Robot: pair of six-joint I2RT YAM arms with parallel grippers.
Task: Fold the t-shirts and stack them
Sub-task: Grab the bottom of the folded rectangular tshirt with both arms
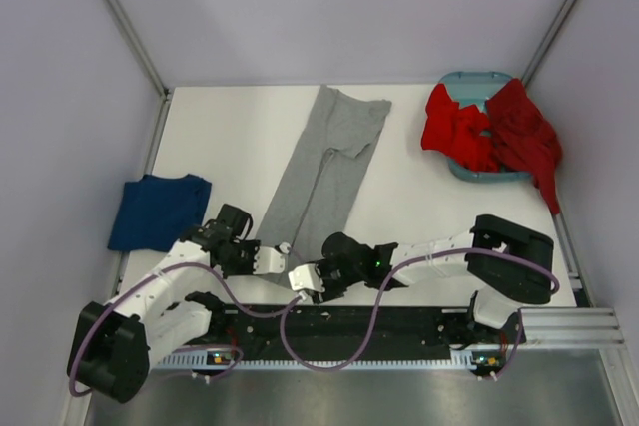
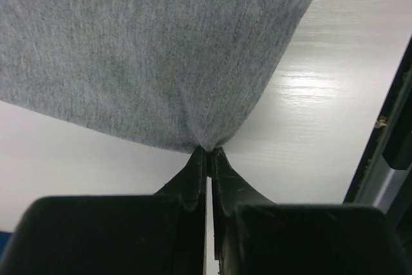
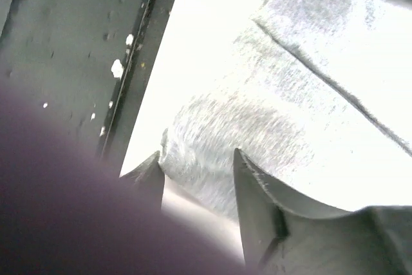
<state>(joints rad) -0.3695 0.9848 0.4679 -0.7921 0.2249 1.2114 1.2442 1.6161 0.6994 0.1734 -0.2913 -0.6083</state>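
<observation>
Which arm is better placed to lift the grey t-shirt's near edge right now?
The left arm: its jaws are shut on the grey t-shirt's near hem, while the right arm's jaws stand open over the fabric.

The white and black left arm (image 1: 165,291) starts at its base in the near left corner. It reaches up and to the right, with its elbow bent low. Its black end effector (image 2: 209,154) is closed tight: the two fingers meet at their tips and pinch a corner of the grey cotton t-shirt (image 2: 148,49).

The white and black right arm (image 1: 439,256) folds back on itself near the right side, then stretches left, low and almost flat. Its end effector (image 3: 196,156) points toward the left one, and the two sit just beside each other. Its jaws stand apart — grey cloth shows between the fingers, but they do not pinch it.
</observation>
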